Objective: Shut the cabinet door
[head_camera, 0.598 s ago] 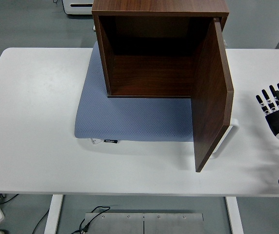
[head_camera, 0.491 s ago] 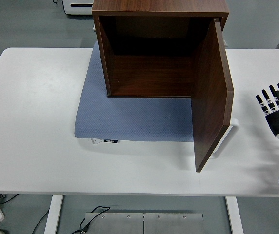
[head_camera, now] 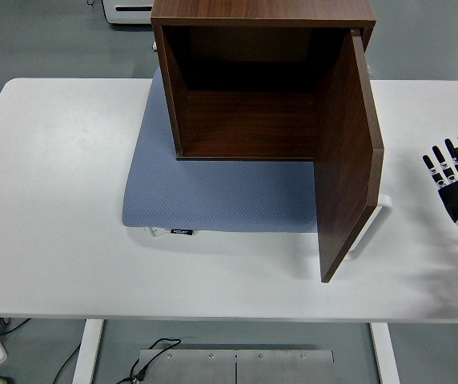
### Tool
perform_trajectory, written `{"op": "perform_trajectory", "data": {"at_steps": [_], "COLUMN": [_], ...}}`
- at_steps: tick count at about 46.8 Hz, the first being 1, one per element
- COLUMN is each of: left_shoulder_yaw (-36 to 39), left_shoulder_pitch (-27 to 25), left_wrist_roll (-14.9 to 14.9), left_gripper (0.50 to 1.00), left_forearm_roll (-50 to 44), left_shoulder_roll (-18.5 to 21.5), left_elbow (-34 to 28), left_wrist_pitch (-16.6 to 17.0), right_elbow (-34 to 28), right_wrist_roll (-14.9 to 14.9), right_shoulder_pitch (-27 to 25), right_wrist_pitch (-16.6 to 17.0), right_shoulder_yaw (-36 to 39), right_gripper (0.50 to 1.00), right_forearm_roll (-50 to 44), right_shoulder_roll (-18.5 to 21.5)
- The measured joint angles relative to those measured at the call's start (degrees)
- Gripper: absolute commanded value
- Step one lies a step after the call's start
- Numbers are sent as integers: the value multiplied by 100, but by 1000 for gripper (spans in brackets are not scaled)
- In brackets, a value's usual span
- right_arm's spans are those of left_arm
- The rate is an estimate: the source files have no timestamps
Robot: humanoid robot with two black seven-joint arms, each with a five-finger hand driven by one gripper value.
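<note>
White tabletop (head_camera: 61,208) with rounded corners, on white legs (head_camera: 90,352). Grey-green floor (head_camera: 45,36) around and beyond. Blue-grey textured mat (head_camera: 213,200) on tabletop centre. Metal plate (head_camera: 237,366) on floor under near edge; black cable (head_camera: 150,364) beside it. White unit (head_camera: 129,10) at top edge. Even, diffuse lighting.

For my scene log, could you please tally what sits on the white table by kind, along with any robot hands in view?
Brown wooden cabinet with its door swung open: 1
Blue-grey textured mat: 1
Robot hand, the right hand, fingers spread: 1
Total: 3
</note>
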Motion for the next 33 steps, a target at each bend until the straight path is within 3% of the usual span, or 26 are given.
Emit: {"op": "perform_trajectory", "data": {"at_steps": [33], "left_shoulder_yaw": [-8], "left_shoulder_pitch": [79], "left_wrist_roll": [0], "left_gripper": [1000], "left_forearm_roll": [0], "left_shoulder_roll": [0], "left_elbow": [0], "left_wrist_pitch": [1], "right_elbow": [83], "right_wrist_roll": [-26], "right_shoulder_pitch": [-118], "right_wrist_pitch": [10], "right_shoulder_yaw": [-2], "right_gripper": [1000], "right_forearm_roll": [0], "right_shoulder_roll": [-78]}}
